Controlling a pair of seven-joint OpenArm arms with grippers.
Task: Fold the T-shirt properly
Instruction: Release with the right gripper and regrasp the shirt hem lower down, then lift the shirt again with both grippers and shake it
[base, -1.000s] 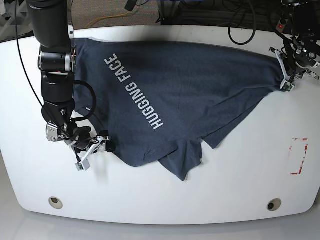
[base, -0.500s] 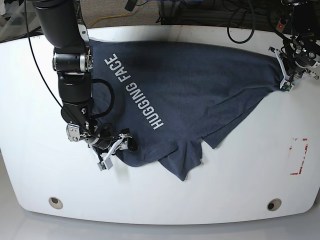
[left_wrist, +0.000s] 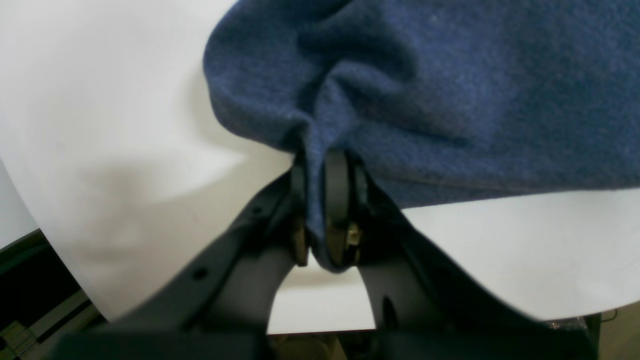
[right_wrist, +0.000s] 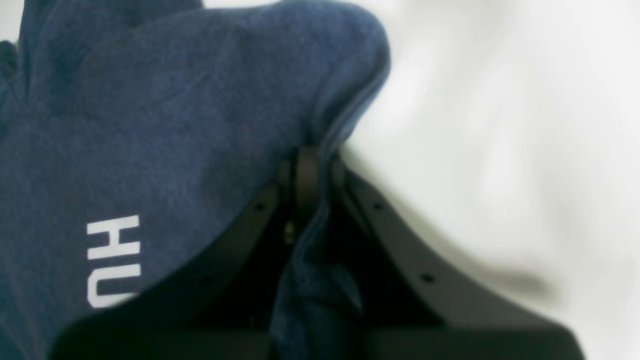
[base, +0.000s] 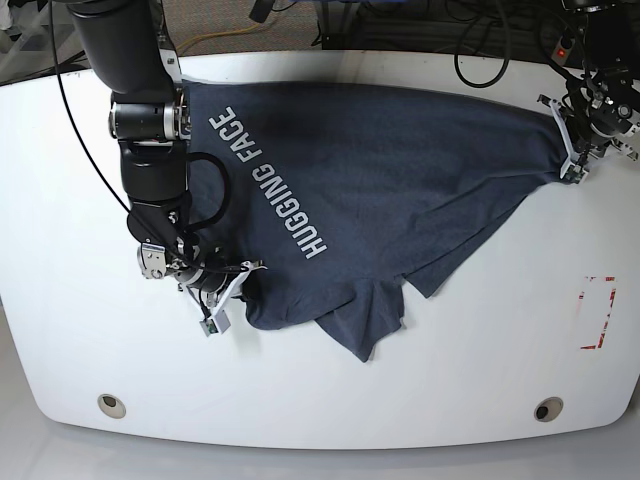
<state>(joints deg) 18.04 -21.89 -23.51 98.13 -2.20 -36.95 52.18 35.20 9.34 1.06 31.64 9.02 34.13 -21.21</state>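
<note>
The dark slate-blue T-shirt (base: 390, 180) lies spread across the white table (base: 480, 380), its white "HUGGING FACE" print running diagonally. My right gripper (base: 232, 290), on the base view's left, is shut on the shirt's lower-left edge. The right wrist view shows the T-shirt (right_wrist: 150, 115) with cloth pinched between the fingers (right_wrist: 306, 180). My left gripper (base: 572, 165), at the base view's upper right, is shut on the shirt's far right corner. In the left wrist view a fold of the T-shirt (left_wrist: 450, 90) runs down between the pads (left_wrist: 336, 200).
Black cables (base: 480, 50) lie beyond the table's far edge. A red-marked rectangle (base: 597, 312) sits near the right edge. Two round holes (base: 112, 404) mark the front corners. A sleeve flap (base: 370, 320) points toward the front edge.
My right gripper has slid right onto the shirt's lower-left edge and closed on it. The left gripper has kept its hold and place.
</note>
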